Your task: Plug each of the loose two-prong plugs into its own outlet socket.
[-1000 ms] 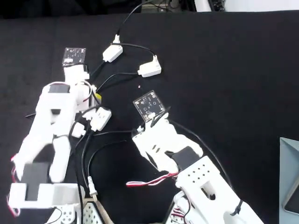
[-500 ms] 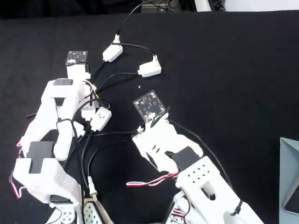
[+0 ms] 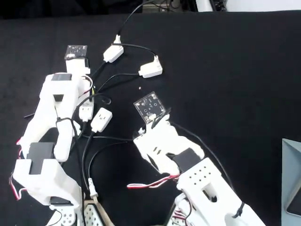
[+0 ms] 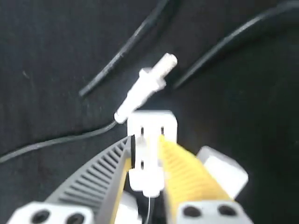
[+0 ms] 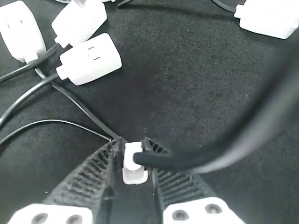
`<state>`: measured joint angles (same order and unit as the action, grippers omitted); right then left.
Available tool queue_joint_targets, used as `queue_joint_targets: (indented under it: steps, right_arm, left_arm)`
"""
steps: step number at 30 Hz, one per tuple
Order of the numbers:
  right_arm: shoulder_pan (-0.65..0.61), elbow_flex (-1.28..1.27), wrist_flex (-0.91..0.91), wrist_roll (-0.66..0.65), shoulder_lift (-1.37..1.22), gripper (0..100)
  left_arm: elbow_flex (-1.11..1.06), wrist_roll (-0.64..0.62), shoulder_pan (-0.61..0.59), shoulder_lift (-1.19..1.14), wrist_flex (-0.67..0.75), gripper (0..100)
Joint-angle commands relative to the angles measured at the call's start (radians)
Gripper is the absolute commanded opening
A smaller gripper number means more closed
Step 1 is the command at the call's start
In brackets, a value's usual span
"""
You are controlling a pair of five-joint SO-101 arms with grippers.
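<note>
My left gripper point(image 4: 145, 140) is slightly open around a white two-slot socket point(image 4: 152, 127) at the table's left point(image 3: 86, 112). Just beyond it lies a slim white connector point(image 4: 145, 86) on a thin cable. My right gripper point(image 5: 134, 145) is shut on a small white plug point(image 5: 134, 165) whose thick black cable point(image 5: 210, 156) runs off to one side. In the high view this gripper point(image 3: 141, 129) sits mid-table. A second socket point(image 3: 101, 119) lies between the two grippers, its two slots facing up point(image 5: 91, 58).
Two more white sockets point(image 3: 113, 52) point(image 3: 150, 70) lie farther back, with black cables looping between them. Loose cables point(image 3: 94, 155) cross the cloth between the arms. A grey object point(image 3: 291, 179) stands at the right edge. The right half of the black cloth is open.
My left arm has shifted, and its gripper has moved slightly to the left with the socket in it. The right arm has kept still.
</note>
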<state>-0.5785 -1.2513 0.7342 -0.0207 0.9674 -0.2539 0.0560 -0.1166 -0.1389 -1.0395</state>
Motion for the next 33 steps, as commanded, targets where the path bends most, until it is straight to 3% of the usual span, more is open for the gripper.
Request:
queue_joint_targets:
  steps: [1,10,21,28,33]
  right_arm:
    - [0.012,0.004,-0.02,0.008,-0.004,1.2]
    - [0.012,0.004,-0.018,0.008,-0.004,1.2]
    - [0.012,0.004,-0.015,0.008,-0.004,1.2]
    - [0.012,0.004,-0.012,0.008,-0.004,1.2]
    - [0.012,0.002,-0.011,0.008,-0.004,1.2]
  left_arm:
    - [0.102,0.008,-0.004,0.014,-0.101,17]
    - [0.113,0.009,-0.007,0.003,-0.112,18]
    - [-0.117,0.009,-0.005,0.003,0.161,18]
    - [-0.104,0.009,-0.002,0.006,0.161,6]
    - [-0.087,0.002,-0.008,0.008,0.103,15]
